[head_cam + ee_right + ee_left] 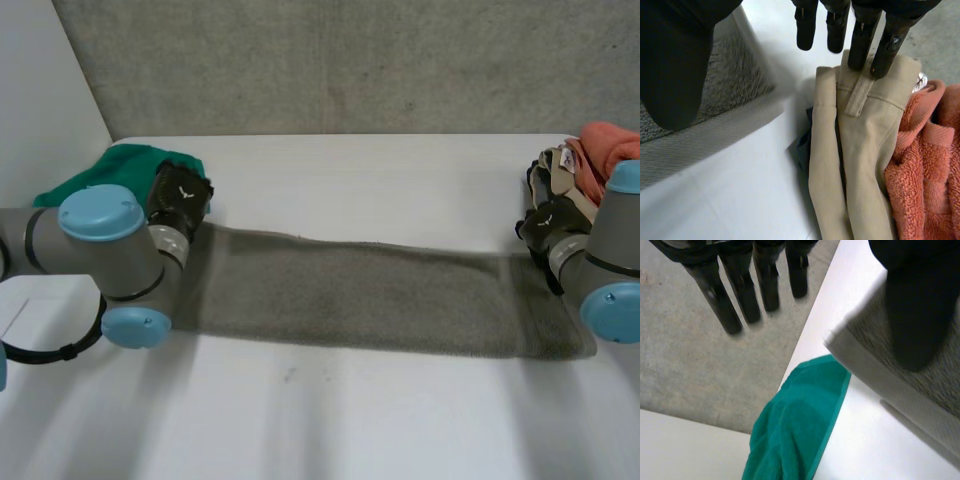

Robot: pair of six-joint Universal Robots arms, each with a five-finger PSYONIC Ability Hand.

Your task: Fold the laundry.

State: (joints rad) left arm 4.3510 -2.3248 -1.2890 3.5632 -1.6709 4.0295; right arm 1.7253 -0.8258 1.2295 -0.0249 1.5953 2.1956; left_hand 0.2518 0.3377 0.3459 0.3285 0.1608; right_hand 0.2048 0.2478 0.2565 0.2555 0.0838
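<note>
No writing can be read (labels included).

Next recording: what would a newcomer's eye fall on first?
A long grey towel lies flat between the left hand and the right hand, both with straight fingers. A green cloth sits by the left hand; beige trousers and an orange towel by the right.

One grey towel (360, 295) is lying on the table (400, 170). One green cloth (110, 165), one beige garment (865, 150) and one orange towel (925, 175) are sitting at its edges.
</note>
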